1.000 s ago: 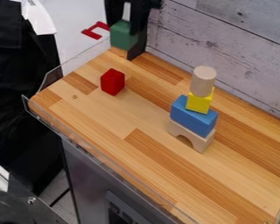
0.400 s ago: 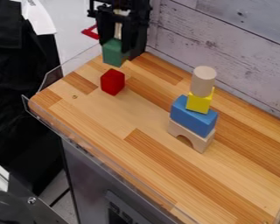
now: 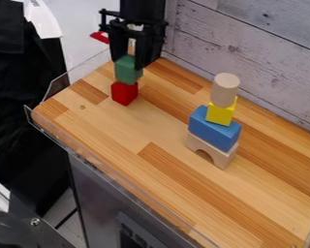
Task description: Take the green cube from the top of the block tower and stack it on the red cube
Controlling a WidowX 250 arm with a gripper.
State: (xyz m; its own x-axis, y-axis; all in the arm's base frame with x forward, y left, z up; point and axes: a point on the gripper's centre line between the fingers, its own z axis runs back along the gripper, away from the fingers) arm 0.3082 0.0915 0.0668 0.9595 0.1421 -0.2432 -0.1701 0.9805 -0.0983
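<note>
We find the gripper (image 3: 128, 62) at the upper left of the board (image 3: 170, 174), fingers pointing down and closed on the green block (image 3: 126, 72). One finger lies along each side of it, and we judge that this pinch keeps it from slipping. The grip is high on the block, so its lower part shows beneath the fingertips; held this way, we think, the underside is unobstructed. The green block is over the red block (image 3: 124, 94), roughly in line with it, and its lower edge meets the red one's top in our view. Whether they touch or a thin gap remains, we cannot tell. The red block rests on the wood, which gives it a firm base. Well apart, toward the wall (image 3: 255, 58), we note a tower. An arch (image 3: 226, 158) stands on its two legs, opening downward, so its flat side can bear a load. Across it lies the blue block (image 3: 212, 131), long side along the arch, spreading the weight over both legs, we suppose. The yellow block (image 3: 220, 115) sits on the blue one, and the cylinder (image 3: 224, 89) is upright on top, on its flat end, where it has no cause to roll.
</note>
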